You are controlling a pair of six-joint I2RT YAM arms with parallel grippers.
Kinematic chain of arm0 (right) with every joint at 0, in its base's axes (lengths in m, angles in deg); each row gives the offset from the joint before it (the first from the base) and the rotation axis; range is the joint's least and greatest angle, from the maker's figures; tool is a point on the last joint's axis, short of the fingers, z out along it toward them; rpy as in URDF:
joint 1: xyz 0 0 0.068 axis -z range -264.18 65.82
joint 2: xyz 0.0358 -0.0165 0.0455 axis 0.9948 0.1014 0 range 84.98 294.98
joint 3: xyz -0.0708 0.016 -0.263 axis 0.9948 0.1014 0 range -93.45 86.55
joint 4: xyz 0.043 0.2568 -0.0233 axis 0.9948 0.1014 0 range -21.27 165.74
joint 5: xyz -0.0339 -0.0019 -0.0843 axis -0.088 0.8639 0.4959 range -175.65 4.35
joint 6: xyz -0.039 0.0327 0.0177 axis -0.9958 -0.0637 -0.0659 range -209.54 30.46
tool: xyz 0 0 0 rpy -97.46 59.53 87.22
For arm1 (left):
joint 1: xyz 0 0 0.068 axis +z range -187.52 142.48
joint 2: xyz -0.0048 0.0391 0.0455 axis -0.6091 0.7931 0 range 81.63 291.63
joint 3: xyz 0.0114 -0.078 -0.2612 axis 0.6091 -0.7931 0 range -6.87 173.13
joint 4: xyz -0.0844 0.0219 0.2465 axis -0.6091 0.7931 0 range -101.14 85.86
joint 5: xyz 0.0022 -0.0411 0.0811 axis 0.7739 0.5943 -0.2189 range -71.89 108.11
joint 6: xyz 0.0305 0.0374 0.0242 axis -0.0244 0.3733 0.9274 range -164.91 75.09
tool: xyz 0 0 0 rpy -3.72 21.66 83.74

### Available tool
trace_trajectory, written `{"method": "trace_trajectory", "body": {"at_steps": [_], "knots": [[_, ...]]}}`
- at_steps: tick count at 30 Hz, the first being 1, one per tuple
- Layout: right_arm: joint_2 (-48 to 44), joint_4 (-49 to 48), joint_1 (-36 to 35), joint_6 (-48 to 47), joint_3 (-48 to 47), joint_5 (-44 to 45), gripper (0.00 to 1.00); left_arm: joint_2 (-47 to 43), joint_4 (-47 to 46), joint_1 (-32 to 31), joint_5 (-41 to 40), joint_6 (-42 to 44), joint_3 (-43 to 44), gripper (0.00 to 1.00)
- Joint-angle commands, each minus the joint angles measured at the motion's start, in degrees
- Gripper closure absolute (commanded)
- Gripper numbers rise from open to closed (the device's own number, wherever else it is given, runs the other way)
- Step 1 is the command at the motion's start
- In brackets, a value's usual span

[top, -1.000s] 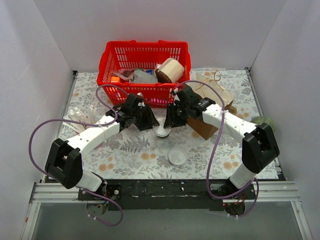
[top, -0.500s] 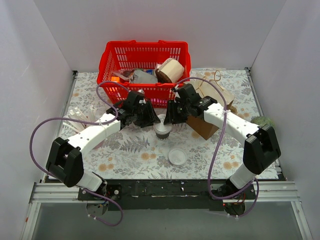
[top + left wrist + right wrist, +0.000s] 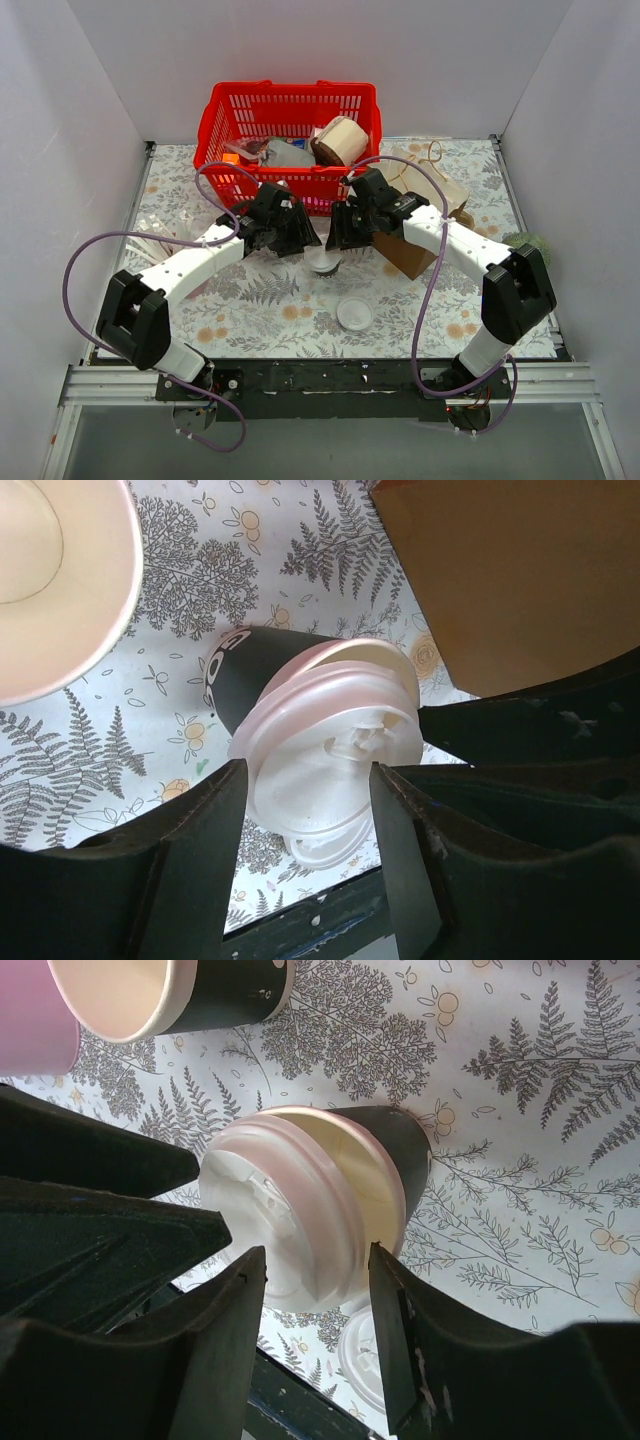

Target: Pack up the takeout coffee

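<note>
**Two grippers, one lid not fully down**

Nearest me on the table [image 3: 250,300] lies the loose lid [image 3: 354,314], apart from everything else. Beyond it, mid-table, sits the takeout coffee [image 3: 325,262], with both arms meeting over it. The left gripper [image 3: 308,770] is spread part-way and frames the cup's own lid [image 3: 330,750]. The right gripper [image 3: 315,1255] is spread much the same from the other side. That lid looks wider than either gap, so I judge that neither gripper pinches it. I cannot tell whether any finger touches its top.

My worry is the lid. Both wrist views show cream inner wall past one edge of it, so it sits cocked rather than snapped on. An off-centre push may flip it off or tip the cup, and a lift by the lid alone would probably leave the cup on the table. The two arms' fingers are close together, so a careless closing could knock one against the other. The lidless cup [image 3: 225,995] is near and could get bumped. Farther back are the paper bag [image 3: 415,250], just right of the coffee, and the red basket [image 3: 212,125].
</note>
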Motion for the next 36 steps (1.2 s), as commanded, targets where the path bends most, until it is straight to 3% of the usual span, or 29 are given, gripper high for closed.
{"method": "trace_trajectory", "body": {"at_steps": [1, 10, 19, 29, 36], "knots": [[-0.3, -0.4, -0.1, 0.1, -2.8, 1.0, 0.45, 0.5, 0.2, -0.3, -1.0, 0.9, 2.7, 0.48], [-3.0, -0.7, -0.1, 0.2, -2.1, 4.1, 0.41, 1.3, 0.4, -0.4, -1.0, 1.0, 2.2, 0.48], [-8.2, -7.7, -0.1, -1.8, 1.5, 0.9, 0.35, 2.8, 0.5, -0.3, -0.6, 1.6, 2.3, 0.47], [-3.1, -2.5, -0.1, -17.8, -2.1, 3.1, 0.22, 3.0, 0.3, -0.3, -0.7, 1.2, 2.0, 0.46], [-0.7, -4.8, -0.1, -19.3, -1.6, -1.1, 0.22, 3.5, -0.5, -0.4, -0.5, 0.8, 2.0, 0.46]]}}
